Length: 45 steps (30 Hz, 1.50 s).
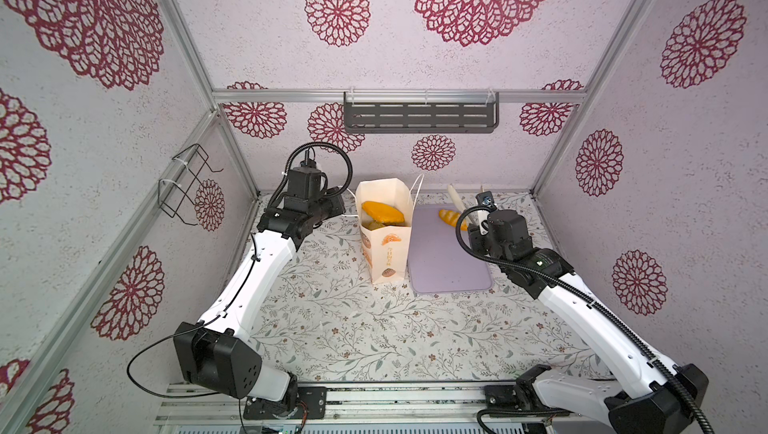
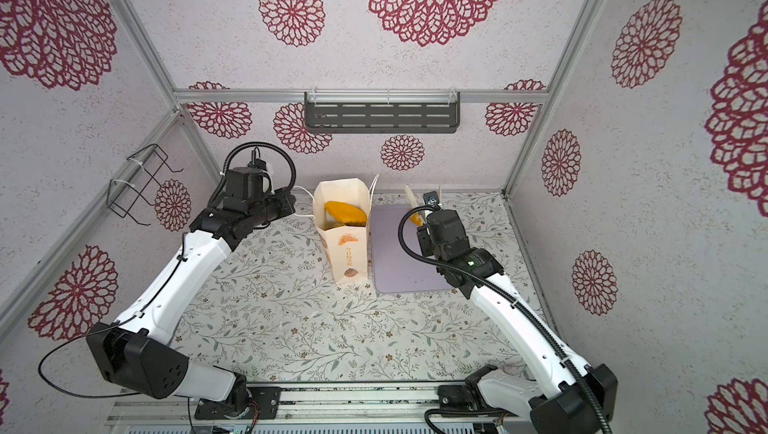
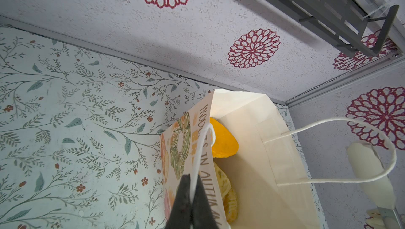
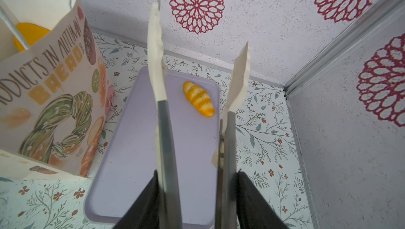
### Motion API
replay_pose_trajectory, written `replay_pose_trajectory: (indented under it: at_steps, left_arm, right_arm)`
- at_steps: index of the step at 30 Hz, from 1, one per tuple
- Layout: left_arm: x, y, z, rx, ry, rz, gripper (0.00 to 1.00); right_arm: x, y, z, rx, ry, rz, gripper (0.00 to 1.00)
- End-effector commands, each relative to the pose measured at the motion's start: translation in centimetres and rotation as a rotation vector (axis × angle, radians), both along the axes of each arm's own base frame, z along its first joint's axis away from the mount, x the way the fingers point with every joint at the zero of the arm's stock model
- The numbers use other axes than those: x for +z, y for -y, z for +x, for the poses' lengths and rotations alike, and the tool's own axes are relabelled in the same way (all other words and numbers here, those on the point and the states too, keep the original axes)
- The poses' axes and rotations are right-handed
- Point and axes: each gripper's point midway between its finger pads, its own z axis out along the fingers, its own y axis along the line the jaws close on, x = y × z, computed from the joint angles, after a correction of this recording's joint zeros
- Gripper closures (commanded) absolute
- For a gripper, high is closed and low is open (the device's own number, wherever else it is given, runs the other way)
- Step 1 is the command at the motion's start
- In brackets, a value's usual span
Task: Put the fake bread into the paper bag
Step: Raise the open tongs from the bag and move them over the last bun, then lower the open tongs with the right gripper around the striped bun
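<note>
Pale walls (image 1: 374, 58) stamped with crimson flower medallions close in a desk (image 1: 332, 328) covered with a leafy, small-flowered print. A black wire rack (image 1: 183, 187) hangs on the left wall and a grey shelf (image 1: 419, 116) is on the back wall.

From the left, the left claw (image 3: 192, 179) is clamped tight on one white cord handle (image 3: 200, 149) of the paper bag (image 1: 386, 253) (image 2: 347, 253), with the cord pinched between its dark fingers. The bag stands upright near the middle of the desk with its mouth open. An oval loaf (image 1: 382, 212) (image 2: 345, 212) of the fake bread lies on top inside it. In the left wrist view, striped rolls (image 3: 228, 192) show beneath the loaf. The second handle (image 3: 350, 120) loops free on the bag's other side.

Just beside the bag to the right lies a flat lilac tray (image 1: 444, 261) (image 2: 399, 261). Whether the two touch I cannot tell. One striped roll (image 1: 449, 217) (image 4: 198, 98) rests on the tray's far end, apart from the bag.

The right claw (image 4: 197, 177) grips a pair of tongs (image 4: 166, 129) by their grey arms and holds them over the tray. Their cream tips (image 4: 155, 52) are spread apart and raised clear of the roll. In the right wrist view, the roll shows between the two arms
</note>
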Motion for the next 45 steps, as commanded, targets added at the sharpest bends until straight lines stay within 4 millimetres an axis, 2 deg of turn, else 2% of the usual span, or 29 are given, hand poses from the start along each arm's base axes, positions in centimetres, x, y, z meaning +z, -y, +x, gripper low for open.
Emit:
replay_pose_trajectory:
  at_steps: [1, 5, 9, 12, 16, 22, 27, 34, 39, 45]
  left_arm:
    - [0.6, -0.2, 0.1, 0.003, 0.025, 0.002, 1.00]
    - [0.7, -0.1, 0.1, 0.001, 0.027, 0.000, 1.00]
    - [0.8, -0.1, 0.0, 0.002, 0.029, 0.000, 1.00]
    - [0.8, -0.1, 0.1, -0.002, 0.026, -0.001, 1.00]
    - [0.7, 0.0, 0.1, -0.003, 0.024, -0.003, 1.00]
    - [0.8, -0.1, 0.1, 0.002, 0.027, 0.002, 1.00]
    - [0.8, -0.2, 0.0, 0.003, 0.029, 0.004, 1.00]
    - [0.5, -0.1, 0.2, 0.000, 0.021, 0.002, 1.00]
    - [0.4, -0.2, 0.2, 0.006, 0.020, 0.008, 1.00]
    - [0.4, -0.3, 0.2, 0.008, 0.020, 0.014, 1.00]
  right_arm:
    - [2.9, 0.5, 1.0, 0.028, 0.065, 0.027, 0.47]
    - [0.4, 1.4, 2.2, 0.059, -0.019, 0.007, 0.46]
    - [-2.1, 2.1, 2.6, 0.141, -0.130, -0.085, 0.44]
    - [-2.9, 2.4, 3.4, 0.186, -0.172, -0.049, 0.44]
    - [-4.2, 3.6, 4.7, 0.150, -0.215, -0.045, 0.44]
    - [-5.0, 4.6, 6.0, 0.128, -0.216, -0.048, 0.44]
    - [-6.3, 5.1, 6.7, 0.146, -0.253, -0.092, 0.44]
    - [-8.9, 6.9, 8.4, 0.111, -0.336, -0.168, 0.44]
    - [-10.8, 7.0, 9.8, 0.105, -0.388, -0.183, 0.43]
    - [-11.6, 6.7, 11.1, 0.123, -0.399, -0.199, 0.43]
